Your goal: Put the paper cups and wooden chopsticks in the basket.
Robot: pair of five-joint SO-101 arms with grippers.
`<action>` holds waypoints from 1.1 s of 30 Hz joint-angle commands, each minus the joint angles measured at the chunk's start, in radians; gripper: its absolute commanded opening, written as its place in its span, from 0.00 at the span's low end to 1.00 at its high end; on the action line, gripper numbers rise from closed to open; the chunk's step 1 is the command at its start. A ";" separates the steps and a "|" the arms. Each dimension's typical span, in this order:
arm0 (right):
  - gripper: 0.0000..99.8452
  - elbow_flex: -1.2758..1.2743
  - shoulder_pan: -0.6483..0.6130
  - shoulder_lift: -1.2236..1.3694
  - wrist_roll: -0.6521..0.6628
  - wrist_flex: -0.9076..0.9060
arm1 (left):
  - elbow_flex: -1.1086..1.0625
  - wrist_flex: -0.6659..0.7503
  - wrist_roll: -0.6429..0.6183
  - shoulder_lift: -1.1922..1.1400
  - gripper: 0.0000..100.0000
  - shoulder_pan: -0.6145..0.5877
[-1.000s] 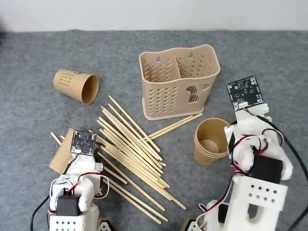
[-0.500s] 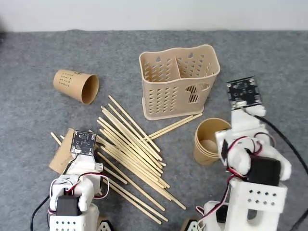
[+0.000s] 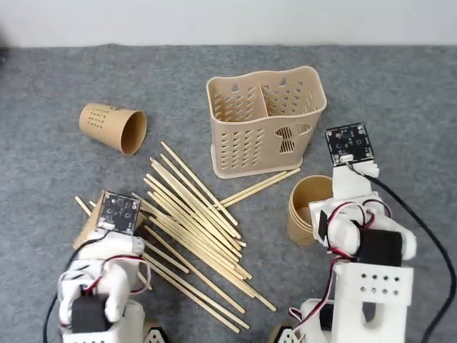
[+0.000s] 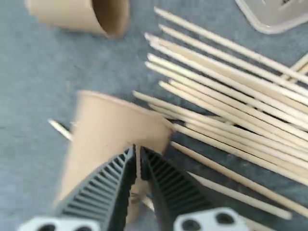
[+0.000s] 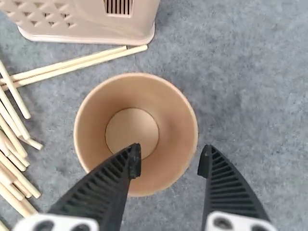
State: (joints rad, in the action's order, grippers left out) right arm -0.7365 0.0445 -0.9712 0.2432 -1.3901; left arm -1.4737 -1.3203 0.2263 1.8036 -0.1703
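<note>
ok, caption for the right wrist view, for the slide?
Open right gripper poised over the wall of an upright paper cup, with basket and chopsticks nearby.

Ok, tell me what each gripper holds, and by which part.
Nothing is held. The right gripper is open, straddling the rim of the upright cup; the left gripper is shut above the lying cup.

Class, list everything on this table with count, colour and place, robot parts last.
basket: one, beige, upright, back middle.
tipped cup: one, brown, back left.
second tipped cup: one, brown, front left.
cup stack: one, brown, upright, right of the chopsticks.
chopsticks: many, pale wood, scattered mid-table.
table cover: one, grey.
left pincer: one, black, shut, above the second tipped cup.
right pincer: one, black, open, astride the stack's rim.
</note>
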 commanded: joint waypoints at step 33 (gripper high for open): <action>0.21 -0.071 -0.012 0.005 -0.012 0.038 | 0.889 -0.272 0.646 -0.996 0.19 -0.262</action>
State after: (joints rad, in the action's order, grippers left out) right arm -0.8101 0.0445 -0.9712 0.2401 -1.3732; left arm -0.7449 -1.5351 0.8493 1.0564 -0.4557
